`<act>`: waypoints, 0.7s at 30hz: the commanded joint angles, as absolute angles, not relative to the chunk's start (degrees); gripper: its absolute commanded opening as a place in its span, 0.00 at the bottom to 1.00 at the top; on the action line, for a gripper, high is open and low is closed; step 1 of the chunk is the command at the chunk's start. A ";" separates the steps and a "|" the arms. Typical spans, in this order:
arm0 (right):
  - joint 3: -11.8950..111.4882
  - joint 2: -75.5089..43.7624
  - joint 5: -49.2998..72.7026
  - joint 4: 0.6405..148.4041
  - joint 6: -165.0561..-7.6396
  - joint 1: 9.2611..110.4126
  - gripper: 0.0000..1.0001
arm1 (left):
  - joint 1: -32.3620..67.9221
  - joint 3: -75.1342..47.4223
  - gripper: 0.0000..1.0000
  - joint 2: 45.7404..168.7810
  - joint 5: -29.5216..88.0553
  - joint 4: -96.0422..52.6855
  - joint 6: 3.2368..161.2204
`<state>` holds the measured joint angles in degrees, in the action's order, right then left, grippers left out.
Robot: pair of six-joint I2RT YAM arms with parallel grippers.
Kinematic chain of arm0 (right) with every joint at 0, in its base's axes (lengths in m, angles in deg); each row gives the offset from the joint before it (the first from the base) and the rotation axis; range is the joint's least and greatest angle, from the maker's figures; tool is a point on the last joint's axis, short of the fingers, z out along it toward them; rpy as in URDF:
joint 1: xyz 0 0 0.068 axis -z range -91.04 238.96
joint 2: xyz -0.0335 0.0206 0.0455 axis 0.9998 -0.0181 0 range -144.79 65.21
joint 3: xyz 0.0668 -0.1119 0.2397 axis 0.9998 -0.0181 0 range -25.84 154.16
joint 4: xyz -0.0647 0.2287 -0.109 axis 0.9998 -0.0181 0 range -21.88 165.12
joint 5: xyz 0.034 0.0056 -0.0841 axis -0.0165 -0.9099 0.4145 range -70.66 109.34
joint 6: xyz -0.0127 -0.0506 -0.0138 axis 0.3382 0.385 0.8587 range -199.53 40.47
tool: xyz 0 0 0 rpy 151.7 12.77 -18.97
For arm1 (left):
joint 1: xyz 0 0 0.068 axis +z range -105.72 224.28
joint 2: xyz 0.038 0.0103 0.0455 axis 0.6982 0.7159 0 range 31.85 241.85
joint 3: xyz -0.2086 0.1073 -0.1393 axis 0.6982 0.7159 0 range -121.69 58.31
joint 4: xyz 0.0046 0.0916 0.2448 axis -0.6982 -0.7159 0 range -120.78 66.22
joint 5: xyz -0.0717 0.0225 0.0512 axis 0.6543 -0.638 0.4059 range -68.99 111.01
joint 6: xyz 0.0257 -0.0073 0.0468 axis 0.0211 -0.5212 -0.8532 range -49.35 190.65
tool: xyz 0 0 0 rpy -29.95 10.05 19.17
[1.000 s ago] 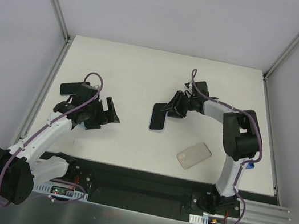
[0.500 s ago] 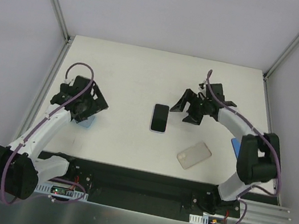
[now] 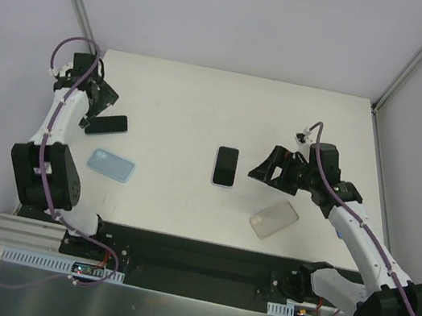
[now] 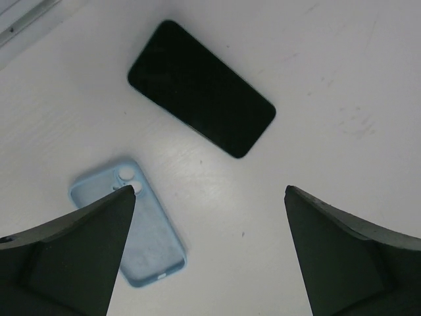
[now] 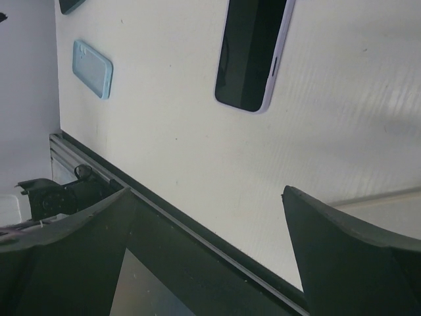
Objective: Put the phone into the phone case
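Since the dark phone (image 4: 200, 88) lies flat just ahead of the left gripper (image 4: 209, 192), whose fingers stand apart and empty, its long axis slanting across their closing line, that arm is nearer than the equally spread right gripper (image 3: 269, 168), with the blue case (image 4: 151, 230) near the phone.

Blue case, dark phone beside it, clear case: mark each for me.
blue case (image 4: 154, 240), left wrist view, middle of its flat face.
dark phone (image 4: 200, 89), left wrist view, centre of the screen.
clear case (image 3: 274, 219), top external view, centre of the case.
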<state>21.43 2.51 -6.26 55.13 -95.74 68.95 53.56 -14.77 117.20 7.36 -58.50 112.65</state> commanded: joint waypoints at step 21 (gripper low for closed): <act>23.47 10.63 -6.85 48.57 -93.24 67.52 0.96 | 62.39 -30.20 0.98 142.42 -0.35 -67.46 129.86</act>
